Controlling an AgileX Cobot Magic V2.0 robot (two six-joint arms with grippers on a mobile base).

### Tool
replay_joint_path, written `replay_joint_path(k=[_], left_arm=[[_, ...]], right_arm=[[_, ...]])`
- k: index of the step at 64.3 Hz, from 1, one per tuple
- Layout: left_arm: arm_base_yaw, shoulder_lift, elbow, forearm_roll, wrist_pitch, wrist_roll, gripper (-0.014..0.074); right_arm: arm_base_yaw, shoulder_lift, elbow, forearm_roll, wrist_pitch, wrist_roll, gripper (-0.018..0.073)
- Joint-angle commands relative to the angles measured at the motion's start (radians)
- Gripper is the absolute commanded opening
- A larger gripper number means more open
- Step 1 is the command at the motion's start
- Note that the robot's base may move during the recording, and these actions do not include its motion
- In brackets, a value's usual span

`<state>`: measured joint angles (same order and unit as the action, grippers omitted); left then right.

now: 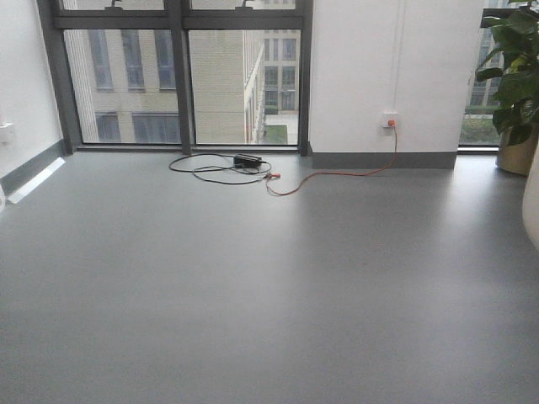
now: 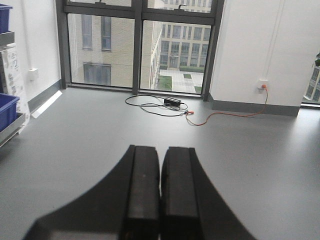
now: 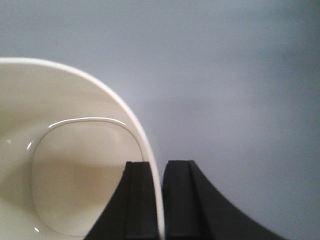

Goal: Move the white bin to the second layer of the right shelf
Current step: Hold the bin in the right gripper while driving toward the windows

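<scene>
- The right tool point(image 3: 157, 170) was pinching the white bin point(image 3: 65, 165) by its rim: one dark finger sat inside the wall, the other outside, and the thin glossy edge ran up between them.
- In the right wrist view the bin filled the lower left. Its smooth cream interior and rounded base faced the camera, and nothing lay inside.
- Beyond the bin's rim only the plain grey floor point(image 3: 235, 75) showed, out of focus, so the bin was held up off any surface.
- The left tool point(image 2: 161, 155) was pressed together, its two black pads meeting with nothing between them.
- At the left edge of the left wrist view, two blue crates point(image 2: 7, 110) sat on tiers of a steel rack point(image 2: 10, 131), one high and one low.
- The front view showed an open stretch of floor and a tall dark-framed window point(image 1: 181, 76) with buildings outside.
- A black cable point(image 1: 210, 172) lay coiled on the floor below the window beside a small black box point(image 1: 248, 160).
- An orange cord point(image 1: 337, 175) ran from there across the floor to a wall socket point(image 1: 389, 120).
- A leafy potted plant point(image 1: 514, 59) stood at the right edge.
</scene>
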<state>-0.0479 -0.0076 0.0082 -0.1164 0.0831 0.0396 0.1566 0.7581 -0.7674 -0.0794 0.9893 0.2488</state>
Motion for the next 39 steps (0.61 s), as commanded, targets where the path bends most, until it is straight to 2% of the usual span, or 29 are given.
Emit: replay_joint_path(k=[1,39], left_arm=[[-0.003,-0.018,0.028,-0.001,-0.083,-0.005,0.0085],[-0.003,-0.018,0.028,-0.001,-0.083,-0.005,0.0085]], right_arm=[[-0.006,-0.002,-0.030,-0.005,-0.060,-0.003,0.0066],[-0.006,-0.002,-0.030,-0.005,-0.060,-0.003,0.0066]])
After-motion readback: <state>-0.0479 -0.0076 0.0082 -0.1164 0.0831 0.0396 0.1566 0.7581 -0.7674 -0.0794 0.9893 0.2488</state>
